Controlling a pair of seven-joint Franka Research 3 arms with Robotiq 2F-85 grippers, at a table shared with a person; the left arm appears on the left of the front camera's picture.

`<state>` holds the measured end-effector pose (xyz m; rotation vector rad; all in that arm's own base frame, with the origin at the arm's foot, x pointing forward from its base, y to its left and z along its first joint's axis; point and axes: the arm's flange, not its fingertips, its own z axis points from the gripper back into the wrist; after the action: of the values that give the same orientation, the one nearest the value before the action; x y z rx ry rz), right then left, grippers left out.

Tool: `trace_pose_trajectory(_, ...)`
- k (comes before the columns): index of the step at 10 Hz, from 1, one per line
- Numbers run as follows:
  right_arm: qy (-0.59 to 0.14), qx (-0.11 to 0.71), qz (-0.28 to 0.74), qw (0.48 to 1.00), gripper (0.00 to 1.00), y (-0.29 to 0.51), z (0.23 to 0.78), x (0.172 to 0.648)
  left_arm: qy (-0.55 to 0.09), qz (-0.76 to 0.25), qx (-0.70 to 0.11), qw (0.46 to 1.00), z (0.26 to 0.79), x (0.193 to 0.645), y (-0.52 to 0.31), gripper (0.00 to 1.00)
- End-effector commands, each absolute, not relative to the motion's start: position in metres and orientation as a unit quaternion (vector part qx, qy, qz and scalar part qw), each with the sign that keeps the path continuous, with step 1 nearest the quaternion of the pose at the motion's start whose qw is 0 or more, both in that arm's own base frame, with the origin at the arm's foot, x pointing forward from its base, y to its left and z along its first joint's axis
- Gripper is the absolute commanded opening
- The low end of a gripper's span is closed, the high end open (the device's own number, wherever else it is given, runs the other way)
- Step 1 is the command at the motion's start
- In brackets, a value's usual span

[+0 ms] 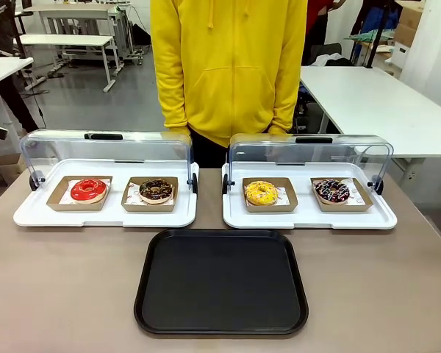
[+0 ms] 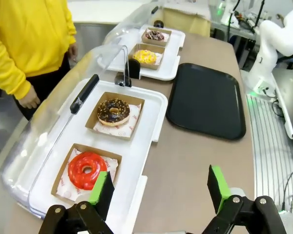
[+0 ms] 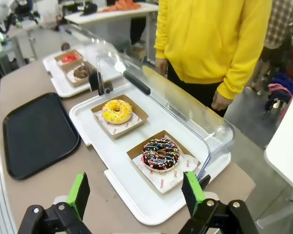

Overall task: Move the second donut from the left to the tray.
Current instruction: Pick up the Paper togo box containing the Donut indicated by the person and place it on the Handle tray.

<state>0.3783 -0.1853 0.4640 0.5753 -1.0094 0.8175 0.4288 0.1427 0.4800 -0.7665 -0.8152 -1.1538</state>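
Beyond black tray (image 1: 220,283), chocolate donut (image 1: 156,190) lies flat, hole facing up

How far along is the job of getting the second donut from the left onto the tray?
Done: the clear lid is up. In hand: nothing; the left hand and right hand are open and empty. Left: the whole move; the chocolate donut sits in its cardboard holder in the white case, and the black tray is bare.
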Motion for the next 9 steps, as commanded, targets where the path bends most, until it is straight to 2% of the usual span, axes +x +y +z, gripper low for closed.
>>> trace_pose_trajectory(1, -0.472, 0.265, 0.381, 0.750, 1.00, -0.193, 0.463, 0.379, -0.384, -0.535, -0.336, 0.673, 0.481, 0.421, 0.136, 1.00)
trace_pose_trajectory(5, -0.475, 0.271, 0.386, 0.743, 1.00, -0.193, 0.457, 0.377, -0.407, -0.538, -0.328, 0.662, 0.482, 0.407, 0.135, 1.00)
trace_pose_trajectory(9, -0.463, 0.277, 0.377, 0.753, 1.00, -0.192, 0.454, 0.374, -0.384, -0.538, -0.327, 0.675, 0.486, 0.414, 0.137, 1.00)
